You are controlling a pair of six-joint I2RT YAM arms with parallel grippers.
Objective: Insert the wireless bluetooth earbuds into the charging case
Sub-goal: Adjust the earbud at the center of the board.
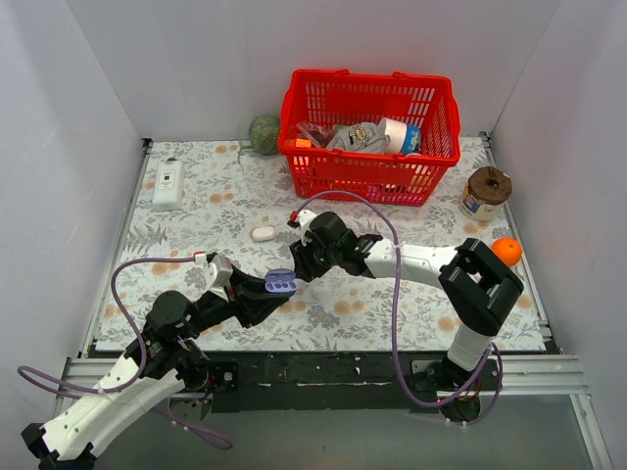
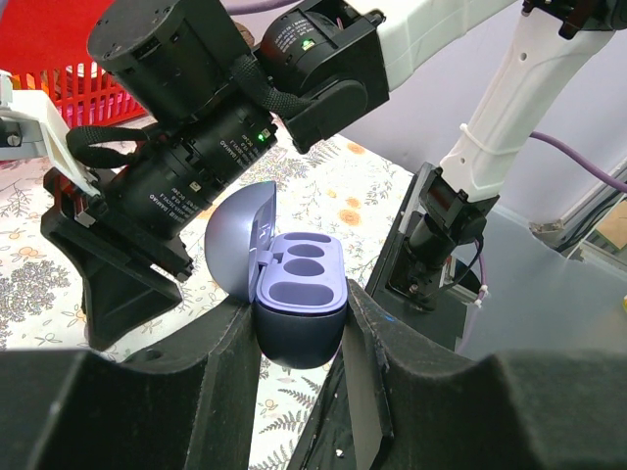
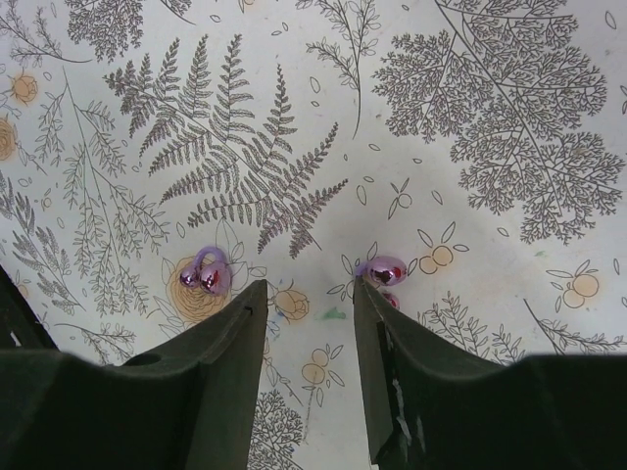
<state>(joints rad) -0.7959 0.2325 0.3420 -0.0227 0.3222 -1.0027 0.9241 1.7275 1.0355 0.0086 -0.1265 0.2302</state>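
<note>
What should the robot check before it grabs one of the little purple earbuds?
1. Case lid open: ok. The case is open and both sockets are empty.
2. Case held firmly: ok. The left gripper is shut on it.
3. Right gripper ready: ok. Its jaws are apart with nothing between them.
4. Both buds in sight: ok. One bud and the other bud lie on the table.
5. A bud between the fingers: not ok. Each bud lies outside a finger, so the gap is empty.
6. Other bud touching a finger: cannot tell.
</note>
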